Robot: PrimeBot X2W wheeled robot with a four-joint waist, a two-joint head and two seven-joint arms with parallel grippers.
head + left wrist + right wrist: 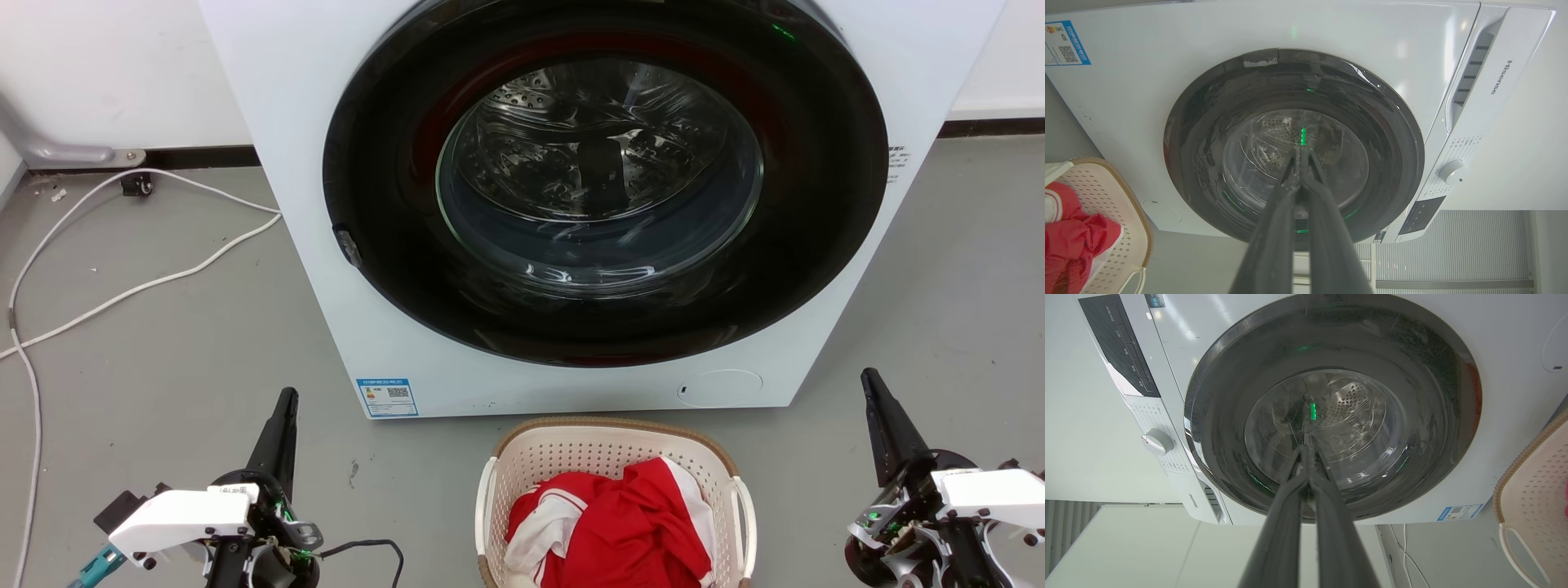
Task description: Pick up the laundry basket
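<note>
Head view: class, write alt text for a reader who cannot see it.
A cream basket holding red and white clothes sits on the grey floor before a white washer with a dark round door. The left gripper and right gripper, both shut, flank the basket without touching it.

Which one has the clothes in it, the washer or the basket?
The laundry basket in front of the washing machine: red and white clothing is heaped in it, while the machine's drum looks empty.
</note>
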